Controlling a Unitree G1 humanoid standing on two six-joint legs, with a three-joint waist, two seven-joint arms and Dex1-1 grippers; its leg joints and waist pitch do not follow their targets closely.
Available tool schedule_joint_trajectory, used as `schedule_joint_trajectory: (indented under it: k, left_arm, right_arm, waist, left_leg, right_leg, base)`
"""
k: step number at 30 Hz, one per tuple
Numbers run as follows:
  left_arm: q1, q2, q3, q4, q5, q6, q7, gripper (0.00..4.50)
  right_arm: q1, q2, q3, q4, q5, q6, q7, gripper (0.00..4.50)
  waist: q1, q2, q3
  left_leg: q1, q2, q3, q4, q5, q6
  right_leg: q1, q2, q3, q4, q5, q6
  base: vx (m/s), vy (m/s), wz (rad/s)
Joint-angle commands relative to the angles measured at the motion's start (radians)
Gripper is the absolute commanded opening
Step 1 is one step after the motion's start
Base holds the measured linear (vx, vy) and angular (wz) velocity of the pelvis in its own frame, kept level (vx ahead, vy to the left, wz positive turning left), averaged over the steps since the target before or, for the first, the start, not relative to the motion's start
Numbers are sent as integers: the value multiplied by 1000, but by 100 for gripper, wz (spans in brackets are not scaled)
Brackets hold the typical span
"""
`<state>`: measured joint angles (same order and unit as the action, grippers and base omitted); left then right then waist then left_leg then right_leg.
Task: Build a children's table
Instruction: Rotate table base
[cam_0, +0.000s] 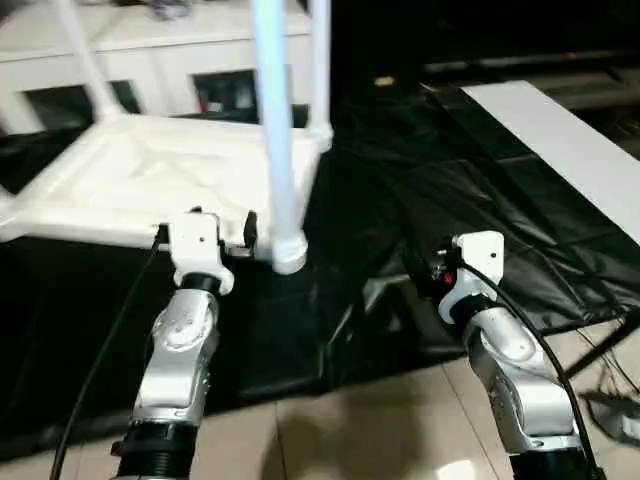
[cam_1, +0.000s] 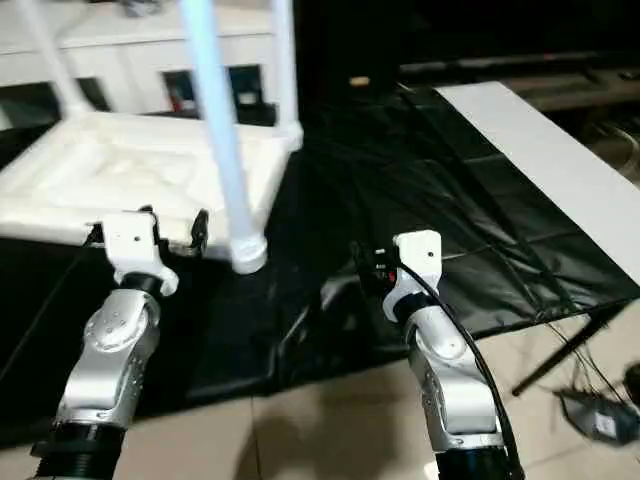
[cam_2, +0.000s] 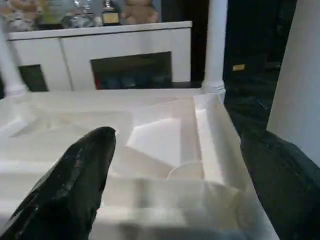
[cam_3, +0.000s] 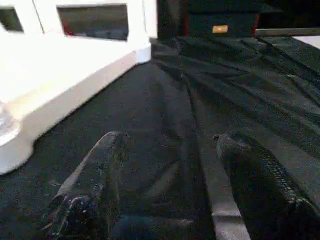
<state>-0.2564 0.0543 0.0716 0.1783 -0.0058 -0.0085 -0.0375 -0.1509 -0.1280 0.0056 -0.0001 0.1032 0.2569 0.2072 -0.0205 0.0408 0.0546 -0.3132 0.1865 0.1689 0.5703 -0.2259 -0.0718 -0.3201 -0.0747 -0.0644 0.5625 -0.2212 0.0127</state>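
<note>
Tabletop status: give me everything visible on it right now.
The white plastic rectangular tabletop lies upside down on black sheeting, ribbed underside up, with raised ribs forming recessed panels. It looks glossy and moulded. White tapered round legs stand upright from its rounded corner sockets; three are in view in the head views. The left hand sits at its near edge, open, black fingers apart above the rim. A white cabinet stands behind it.

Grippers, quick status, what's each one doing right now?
Left gripper: open, empty, over the tabletop edge.
Right gripper: open, empty, over the black sheet.
</note>
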Motion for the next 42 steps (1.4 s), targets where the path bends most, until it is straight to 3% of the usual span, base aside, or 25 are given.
schedule_joint_trajectory:
  k: [1, 3, 5, 6, 7, 8, 9, 11, 12, 13, 14, 15, 17, 18, 19, 20, 21, 22, 23, 25, 27, 28, 30, 33, 42]
  left_arm:
    - [-1, -6, -1, -16, -3, 24, 12, 443]
    - [9, -9, -4, -30, 5, 34, 26, 443]
    - [13, -9, -6, -34, 13, 37, 39, 443]
    - [20, -9, -2, -36, 14, 37, 48, 443]
    - [21, -8, 0, -37, 17, 39, 52, 443]
    - [25, -8, 1, -38, 13, 34, 47, 443]
    - [27, -8, 1, -38, 11, 33, 45, 443]
    - [29, -10, 2, -38, 11, 32, 43, 443]
    - [31, -11, -2, -38, 10, 35, 32, 443]
    - [31, -10, -4, -39, 17, 34, 34, 443]
    - [31, -10, -7, -40, 12, 36, 31, 443]
    - [34, -7, -12, -41, 11, 38, 28, 443]
    - [39, -6, -14, -45, -3, 39, 14, 443]
    - [52, 9, -23, -57, -42, 62, -53, 443]
    - [56, 25, -27, -57, -58, 65, -97, 443]
    - [59, 45, -32, -55, -75, 59, -148, 443]
    - [59, 45, -32, -55, -75, 59, -148, 443]
    - [60, 65, -32, -50, -90, 46, -192, 443]
    - [60, 77, -32, -48, -99, 37, -220, 443]
    - [19, 167, -1, 1, -167, 47, -368, 443]
    - [-10, 231, -13, 36, -181, 62, -466, 443]
    - [-20, 250, -19, 49, -183, 64, -498, 443]
    - [-54, 312, -44, 95, -183, 65, -612, 443]
    - [-112, 414, -110, 165, -172, 48, -842, 443]
    - [-287, 436, -283, 349, -60, -46, -1067, 443]
  right_arm:
    - [4, -8, 18, -33, -17, 15, 11, 311]
    - [4, -9, 13, -31, -12, 30, 12, 311]
    - [3, -15, 16, -29, -14, 33, 19, 311]
    - [-9, -12, 6, -13, -12, 27, 9, 311]
    - [-14, -11, 3, -8, -11, 27, 6, 311]
    - [-18, -17, 8, -8, -13, 15, 15, 311]
    - [-23, -17, 2, -8, -15, 21, 6, 311]
    - [-26, -18, -2, -6, -16, 25, -3, 311]
    - [-27, -21, -7, -2, -21, 26, -12, 311]
    - [-25, -22, -7, -3, -21, 26, -10, 311]
    - [-22, -23, -7, -6, -22, 25, -7, 311]
    - [-18, -22, -10, -9, -21, 26, -6, 311]
    - [-15, -23, -10, -13, -23, 28, -5, 311]
    - [-8, -27, -8, -18, -19, 27, 0, 311]
    - [-5, -27, -9, -19, -14, 27, 3, 311]
    - [0, -32, -7, -22, -6, 30, 15, 311]
    - [0, -32, -7, -22, -6, 30, 15, 311]
    - [4, -40, -1, -26, 0, 32, 34, 311]
    - [8, -46, 4, -29, 4, 33, 47, 311]
    - [40, -92, 30, -52, 28, 22, 148, 311]
    - [49, -118, 32, -66, 49, 29, 205, 311]
    - [50, -128, 32, -67, 54, 24, 223, 311]
    - [49, -159, 30, -70, 70, 24, 273, 311]
    - [49, -240, 54, -75, 94, 27, 401, 311]
    - [63, -422, 148, -105, 102, 1, 676, 311]
  waist:
    - [9, -6, -75]
    - [21, -25, -80]
    - [15, -10, -89]
    - [-10, 19, -93]
    - [-47, 21, -96]
    - [-74, 32, -106]
    - [-40, 7, -79]
    - [-32, -18, -79]
    - [-4, -81, -54]
    - [20, -113, -52]
    - [54, -101, -73]
    - [53, -107, -65]
    - [50, -93, -58]
    - [50, -65, -49]
    - [52, -47, -45]
    - [51, -1, -53]
    - [44, 23, -63]
    - [9, 49, -66]
    - [13, 28, -84]
    - [32, 24, -90]
    - [53, -3, -77]
    - [57, -9, -72]
    - [55, -3, -55]
    - [40, 0, -42]
    - [49, -10, -48]
  left_leg:
    - [-6, 0, 5, -61, -225, 147]
    - [-133, -51, -25, 6, -14, 375]
    - [-107, -48, -45, 14, 92, 432]
    - [25, -38, -129, 5, 287, 573]
    - [107, -11, -212, 2, 356, 681]
    - [229, 102, -270, 30, 511, 692]
    - [167, 118, -262, 11, 598, 606]
    - [144, 108, -219, -18, 470, 532]
    - [73, -49, -97, -8, 77, 380]
    - [-5, -136, -57, 63, -63, 335]
    - [-24, -148, -68, 170, -151, 240]
    - [-69, -135, -85, 190, -87, 177]
    - [-87, -119, -95, 190, -34, 140]
    - [-107, -74, -113, 162, 60, 91]
    - [-112, -55, -118, 124, 115, 88]
    - [-90, -17, -117, 28, 218, 98]
    - [-63, 4, -125, 1, 286, 111]
    - [-21, 97, -196, -20, 282, 229]
    - [19, 117, -216, 9, 436, 312]
    - [8, 75, -196, 37, 753, 314]
    - [-66, -11, -109, 27, 360, 222]
    - [-76, -10, -101, 15, 228, 199]
    - [-54, 14, -91, -27, -167, 124]
    - [-46, 27, -86, -55, -416, 18]
    - [-46, 34, -69, -54, -359, 45]
  right_leg:
    - [74, -30, 32, -68, -278, -239]
    - [163, -83, -11, -92, -221, -148]
    - [146, -70, -43, -87, -183, -145]
    - [83, 24, -99, -22, -83, -104]
    - [0, 55, -107, 48, -137, -51]
    - [-134, 17, -43, 125, -286, 20]
    - [-156, -17, -2, 176, -197, 64]
    - [-167, -42, 36, 181, -71, 71]
    - [-85, -45, 88, 25, 94, -11]
    - [4, -67, 161, -29, -103, 16]
    - [66, -130, 239, -51, -299, -65]
    - [101, -106, 237, -32, -249, -134]
    - [115, -120, 230, -32, -98, -205]
    - [106, -125, 198, -50, -13, -330]
    - [91, -110, 172, -47, 12, -336]
    - [65, -48, 100, -16, 55, -279]
    - [51, -14, 61, 6, 94, -220]
    - [-15, 17, 30, 111, 74, -151]
    - [-51, -22, 58, 108, 77, -112]
    - [-63, -49, 82, 78, 209, -66]
    - [-11, -81, 90, 29, 252, -135]
    - [1, -92, 93, 23, 233, -155]
    - [-4, -85, 89, 1, -23, -227]
    - [-18, -74, 90, -8, -286, -221]
    - [-23, -97, 96, -20, -282, -220]
  base:
    - [131, 31, 12]
    - [147, 28, 24]
    - [168, 22, 63]
    - [227, -9, 75]
    - [256, -79, 60]
    - [256, -79, 60]
    - [147, -147, 14]
    - [14, -166, -4]
    - [56, -138, 2]
    - [156, -87, 20]
    - [156, -87, 20]
    - [143, -50, 26]
    - [137, -37, 11]
    - [119, 4, 8]
    - [108, 27, 5]
    - [108, 27, 5]
    - [123, 92, -7]
    - [113, 121, -7]
    - [113, 121, -7]
    - [42, 73, 3]
    - [8, 33, 1]
    - [-59, -12, -2]
    - [-66, -15, 0]
    - [-77, -4, -1]
    - [-21, 7, -3]
